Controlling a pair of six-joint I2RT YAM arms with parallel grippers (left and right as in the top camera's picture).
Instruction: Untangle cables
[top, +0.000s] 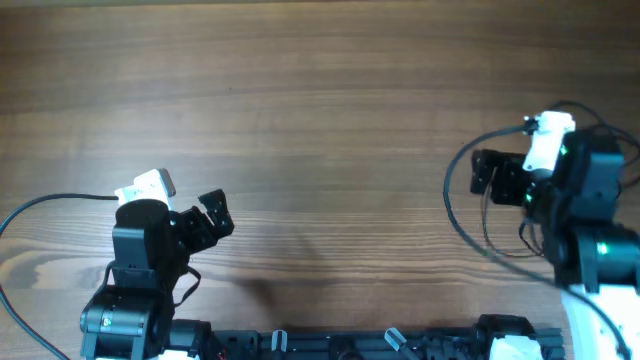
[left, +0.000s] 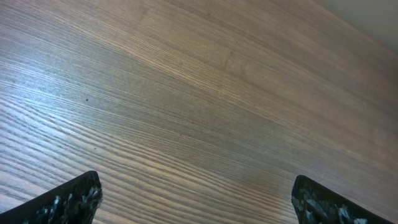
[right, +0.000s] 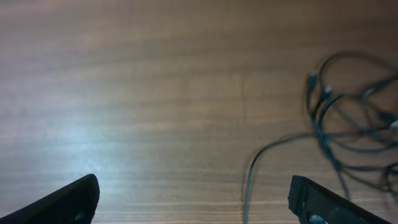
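Observation:
The cables (right: 348, 115) are thin black cords tangled in loose loops at the right of the right wrist view. One strand (right: 249, 180) runs down from the tangle, passing just inside the right-hand finger. My right gripper (right: 194, 186) hangs open above the wood, nothing between its fingers. In the overhead view it (top: 478, 172) points left at the table's right side. Thin loops (top: 486, 225) lie beside and partly under that arm. My left gripper (left: 196, 186) is open over bare wood; overhead it (top: 218, 222) sits at the lower left, far from the cables.
The wooden table (top: 320, 100) fills the views. A thicker black lead (top: 50, 200) runs from the left arm's wrist camera to the left edge. Another (top: 450, 200) arcs out from the right arm's camera. The arm bases (top: 400, 345) line the near edge.

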